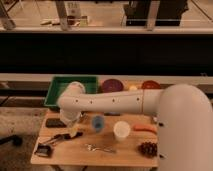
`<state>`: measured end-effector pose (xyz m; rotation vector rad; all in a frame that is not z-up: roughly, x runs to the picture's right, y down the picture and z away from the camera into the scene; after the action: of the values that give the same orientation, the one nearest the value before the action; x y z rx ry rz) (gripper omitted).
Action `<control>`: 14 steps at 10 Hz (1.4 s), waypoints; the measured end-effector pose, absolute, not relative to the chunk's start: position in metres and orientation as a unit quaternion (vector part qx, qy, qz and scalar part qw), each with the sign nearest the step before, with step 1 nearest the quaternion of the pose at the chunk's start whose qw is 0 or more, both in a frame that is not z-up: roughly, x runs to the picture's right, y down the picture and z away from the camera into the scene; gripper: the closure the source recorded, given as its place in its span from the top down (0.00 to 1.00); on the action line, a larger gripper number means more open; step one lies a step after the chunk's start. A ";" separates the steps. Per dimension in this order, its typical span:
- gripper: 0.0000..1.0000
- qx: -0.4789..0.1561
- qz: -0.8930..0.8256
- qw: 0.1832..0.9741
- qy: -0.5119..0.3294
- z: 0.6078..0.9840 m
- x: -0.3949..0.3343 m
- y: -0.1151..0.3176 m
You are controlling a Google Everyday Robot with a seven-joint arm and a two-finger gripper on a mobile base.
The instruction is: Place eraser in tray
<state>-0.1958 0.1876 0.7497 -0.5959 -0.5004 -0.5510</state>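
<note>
The eraser [54,122] is a small flat dark block lying on the left end of the wooden table, just in front of the tray. The tray [58,86] is a large green bin at the table's back left; the arm hides part of it. My white arm reaches in from the right, bends over the tray's front and points down. My gripper [73,129] hangs low over the table, a short way right of the eraser and apart from it.
A black-handled utensil [58,139] and a small dark object [44,150] lie at the front left. A blue cup [98,123], white cup [121,130], fork [100,148], orange object [145,128], grapes [147,148] and two bowls [111,85] share the table.
</note>
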 end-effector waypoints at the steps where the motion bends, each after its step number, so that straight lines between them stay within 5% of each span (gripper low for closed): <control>1: 0.76 -0.289 -0.269 0.886 -0.243 0.749 -0.197 0.187; 14: 0.80 -0.302 -0.247 0.897 -0.207 0.787 -0.281 0.173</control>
<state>-0.2810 0.1729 0.7873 -0.6266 -0.4293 -0.5125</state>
